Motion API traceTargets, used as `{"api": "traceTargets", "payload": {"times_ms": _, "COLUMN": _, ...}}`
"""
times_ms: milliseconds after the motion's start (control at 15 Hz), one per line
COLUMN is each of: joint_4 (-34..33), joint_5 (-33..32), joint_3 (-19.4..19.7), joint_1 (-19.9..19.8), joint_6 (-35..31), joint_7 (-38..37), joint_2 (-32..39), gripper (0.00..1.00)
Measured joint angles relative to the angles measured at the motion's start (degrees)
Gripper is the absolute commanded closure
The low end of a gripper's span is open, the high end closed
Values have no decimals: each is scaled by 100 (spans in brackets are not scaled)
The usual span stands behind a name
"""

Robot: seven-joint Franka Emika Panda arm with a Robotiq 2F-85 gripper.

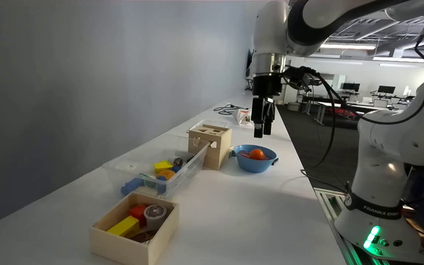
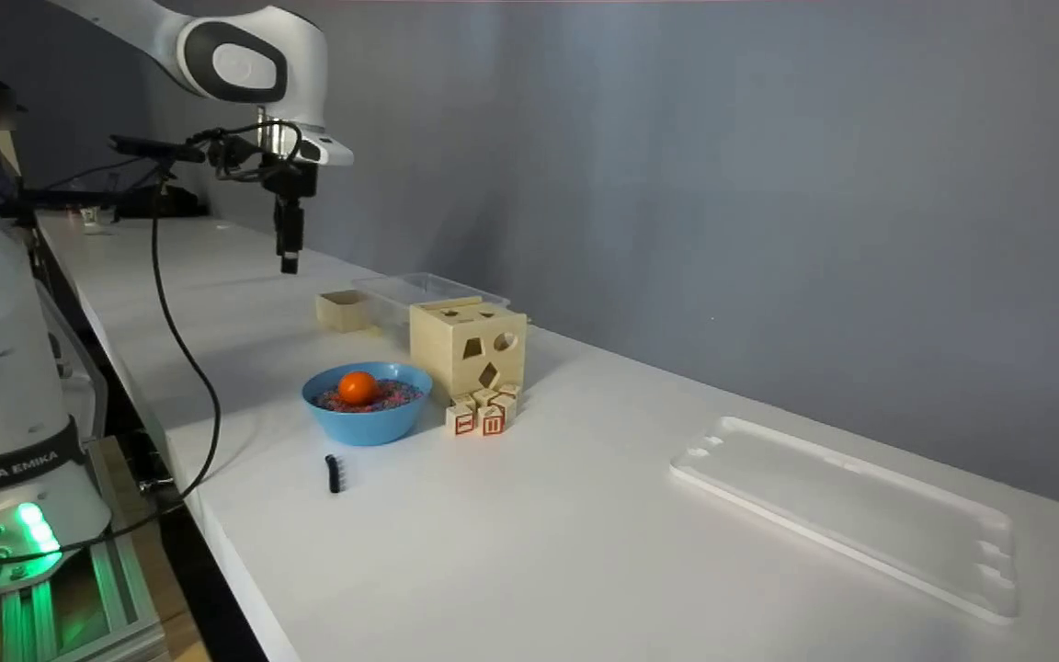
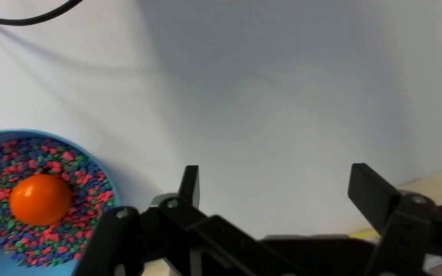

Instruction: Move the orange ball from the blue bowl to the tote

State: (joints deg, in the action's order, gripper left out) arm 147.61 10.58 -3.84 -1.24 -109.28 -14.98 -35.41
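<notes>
One yellow block and one red block lie nearest in an exterior view, inside a low wooden tray, with a small round container beside them. Just past the tray stands the translucent tote, holding another yellow piece, an orange piece and some blue pieces.

Beyond the tray, the gripper points straight down from well above the white table. Its fingers are spread wide apart, with the table showing between them in the wrist view. Farther along sits the blue bowl, off to one side of the fingers in the wrist view. The orange ball rests in this bowl, on a bed of small red, green and blue pebbles; both exterior views show it there too.

Next to the bowl stands an upright wooden box with shaped holes, and lettered cubes cluster at its foot. A black comb-like thing lies near the bowl. Farther off are a flat whitish panel, a crumpled white thing and a coil of black cable. Across the room stand dark monitors.
</notes>
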Motion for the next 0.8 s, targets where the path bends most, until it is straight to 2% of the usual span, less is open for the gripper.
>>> {"api": "traceTargets", "payload": {"times_ms": 333, "joint_4": 279, "joint_5": -933, "joint_3": 742, "joint_1": -582, "joint_6": -25, "joint_7": 996, "joint_2": -248, "gripper": 0}}
{"api": "traceTargets", "payload": {"times_ms": 467, "joint_4": 403, "joint_5": -1190, "joint_3": 1033, "joint_1": -854, "joint_6": -59, "joint_7": 1167, "joint_2": -201, "gripper": 0}}
{"api": "traceTargets", "payload": {"times_ms": 600, "joint_4": 429, "joint_5": -1283, "joint_3": 1145, "joint_1": -1059, "joint_6": -61, "joint_7": 1168, "joint_2": -89, "gripper": 0}}
{"api": "traceTargets", "payload": {"times_ms": 800, "joint_4": 429, "joint_5": -1269, "joint_3": 1128, "joint_1": -1072, "joint_6": -91, "joint_7": 1140, "joint_2": -21, "gripper": 0}}
